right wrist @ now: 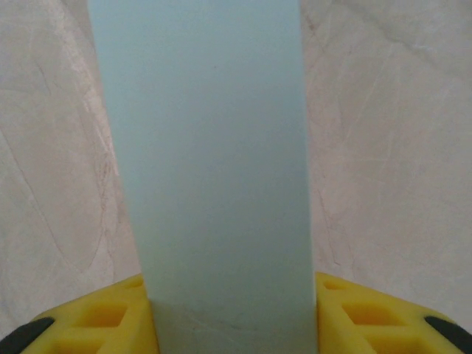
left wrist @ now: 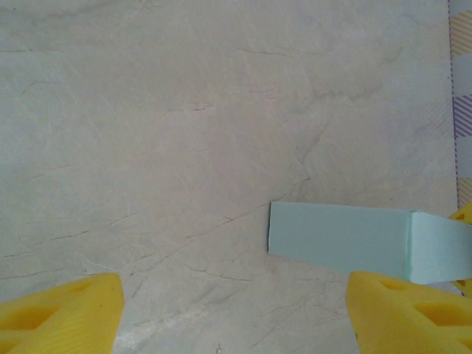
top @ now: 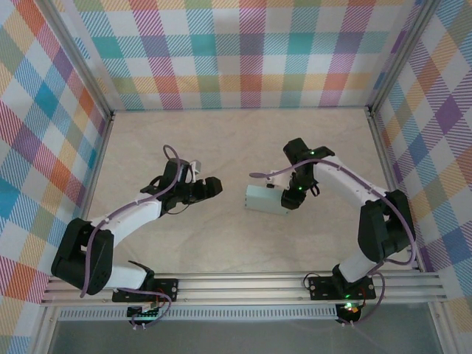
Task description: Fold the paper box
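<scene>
The paper box [top: 266, 199] is a pale mint-green closed rectangular box lying lengthwise on the marble table, in the middle. My right gripper [top: 294, 194] is shut on its right end. In the right wrist view the box [right wrist: 210, 147] runs straight away from me, pinched between the yellow fingers [right wrist: 96, 317]. My left gripper [top: 212, 186] hovers a short way left of the box, open and holding nothing. In the left wrist view its yellow fingertips [left wrist: 66, 310] stand wide apart, and the box [left wrist: 339, 237] lies ahead to the right, apart from them.
Plaid walls [top: 236, 51] close in the table on three sides, with aluminium frame posts [top: 96, 155] at the corners. A metal rail [top: 243, 286] runs along the near edge by the arm bases. Bare marble tabletop [top: 236, 140] stretches behind the box.
</scene>
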